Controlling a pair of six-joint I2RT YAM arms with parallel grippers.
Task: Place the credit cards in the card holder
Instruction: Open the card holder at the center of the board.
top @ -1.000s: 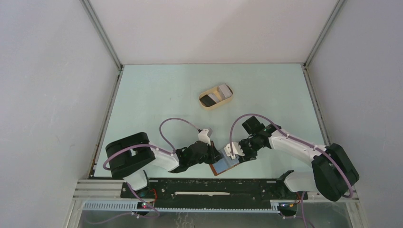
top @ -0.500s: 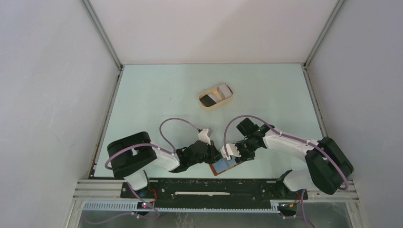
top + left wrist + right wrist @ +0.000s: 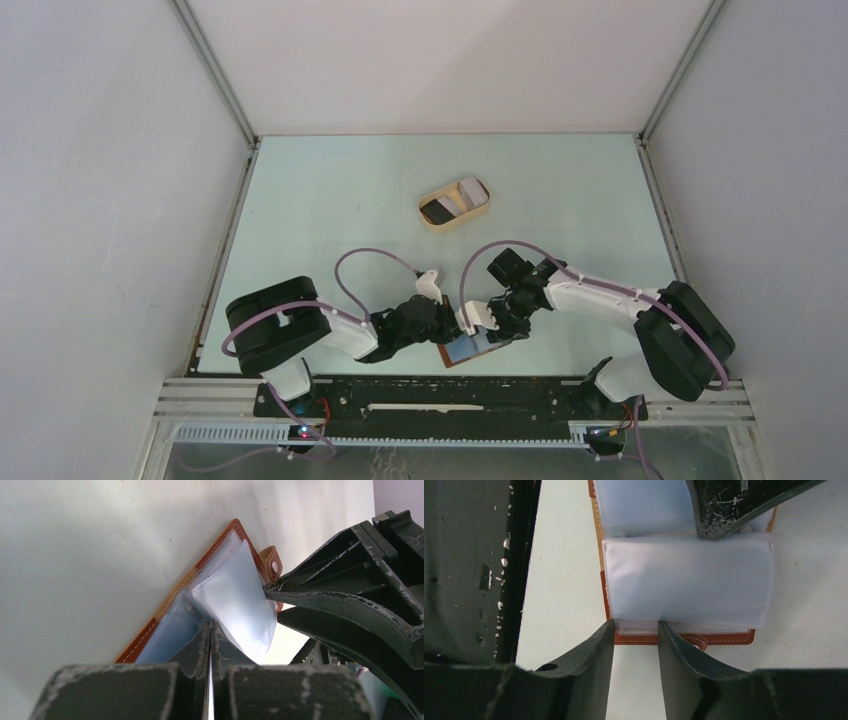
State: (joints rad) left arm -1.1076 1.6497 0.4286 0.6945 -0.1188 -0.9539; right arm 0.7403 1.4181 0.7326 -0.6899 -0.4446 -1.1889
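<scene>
The card holder (image 3: 468,352) lies open near the table's front edge, brown leather (image 3: 724,638) with clear plastic sleeves (image 3: 684,580) fanned up. My left gripper (image 3: 446,326) is shut, and its tips (image 3: 210,626) press into the fold between two sleeves. My right gripper (image 3: 482,326) is open. Its tips (image 3: 636,626) stand at the near edge of the sleeve stack, by the snap tab (image 3: 696,641), with the holder's edge between them. The credit cards, one black (image 3: 438,209) and the others pale (image 3: 470,188), lie in the tray at the back.
The beige oval tray (image 3: 428,222) stands mid-table, well beyond both arms. Both grippers crowd together over the card holder, and the right fingers (image 3: 345,607) sit close beside the left tips. Side rails (image 3: 228,250) border the table.
My right gripper has moved left onto the card holder's sleeve edge and its jaws have narrowed a little. The left gripper has stayed shut in place.
</scene>
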